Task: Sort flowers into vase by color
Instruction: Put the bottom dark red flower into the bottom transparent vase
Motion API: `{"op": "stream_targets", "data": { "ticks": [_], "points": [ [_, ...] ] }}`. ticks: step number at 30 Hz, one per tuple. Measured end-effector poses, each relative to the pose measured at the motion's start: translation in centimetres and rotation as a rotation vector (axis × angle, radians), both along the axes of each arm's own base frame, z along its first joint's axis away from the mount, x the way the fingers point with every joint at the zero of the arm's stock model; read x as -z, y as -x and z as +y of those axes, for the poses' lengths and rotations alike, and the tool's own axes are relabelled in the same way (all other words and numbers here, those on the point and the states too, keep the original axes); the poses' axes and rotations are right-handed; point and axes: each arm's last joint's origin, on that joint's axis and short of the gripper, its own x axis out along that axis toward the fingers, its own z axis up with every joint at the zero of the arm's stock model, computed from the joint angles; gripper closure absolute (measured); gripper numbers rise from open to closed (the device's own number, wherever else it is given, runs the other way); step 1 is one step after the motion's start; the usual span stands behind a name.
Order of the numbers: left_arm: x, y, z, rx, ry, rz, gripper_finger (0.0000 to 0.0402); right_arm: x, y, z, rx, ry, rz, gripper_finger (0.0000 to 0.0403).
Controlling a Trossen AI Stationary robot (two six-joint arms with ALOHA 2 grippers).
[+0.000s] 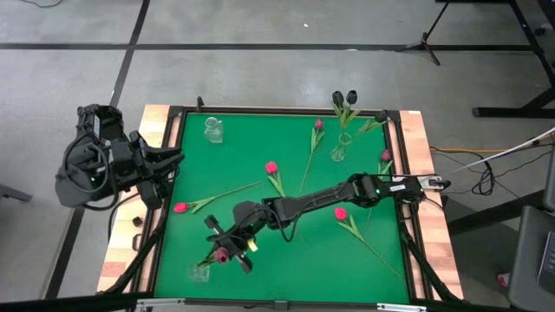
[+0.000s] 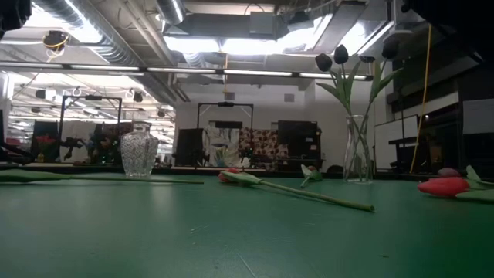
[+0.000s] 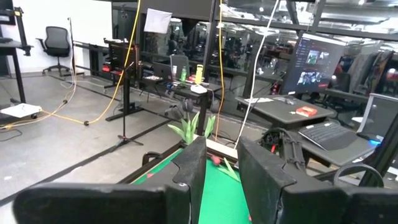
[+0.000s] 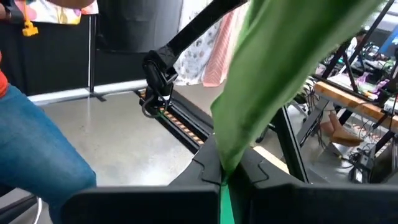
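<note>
High view: the right arm stretches across the green tabletop [image 1: 373,182] toward its near-left corner, where the right end effector [image 1: 227,247] hangs just above a small glass vase [image 1: 199,272]. It is clamped shut on a tulip; the right wrist view shows the green stem and leaf [image 4: 273,81] pinched between the closed fingers, and from above a dusky pink head [image 1: 222,254] shows right at the end effector, by the vase mouth. Whether the stem is in the vase yet I cannot tell.

The left arm waits off the left edge of the tabletop, its end effector [image 1: 170,166] over the wooden border. In the left wrist view its fingers [image 3: 193,165] stand slightly apart with nothing between them.

Other flowers lie loose on the green: a bright pink one [image 1: 180,207] on the left with its stem running right, another [image 1: 271,167] near the middle, a darker one [image 1: 318,125] farther back, one [image 1: 341,213] under the right arm, and one [image 1: 385,156] near the right edge. A tall vase [image 1: 341,147] at the far right holds several near-black tulips [image 1: 344,98]. An empty cut-glass vase [image 1: 212,130] stands at the far left.
</note>
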Motion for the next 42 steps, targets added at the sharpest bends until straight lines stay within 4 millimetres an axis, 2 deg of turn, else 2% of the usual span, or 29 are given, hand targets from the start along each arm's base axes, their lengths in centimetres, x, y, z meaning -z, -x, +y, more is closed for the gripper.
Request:
{"op": "stream_targets", "data": {
  "ticks": [12,26,39,42],
  "points": [
    [0.3,0.0,0.1,0.0,-0.008,0.005,0.0312,0.3,-0.1,0.0,0.0,0.0,0.01,0.0397],
    [0.6,0.1,0.2,-0.001,-0.013,0.007,0.0312,2.4,-0.7,0.2,0.01,-0.024,0.029,0.0395],
    [0.7,0.1,0.2,-0.001,0.01,-0.006,0.0312,2.3,-0.8,0.3,0.021,-0.049,0.026,0.0374],
    [0.7,0.1,0.2,-0.001,0.011,-0.006,0.0312,2.4,-0.8,0.3,0.021,-0.048,0.037,0.0355]
  ]
}}
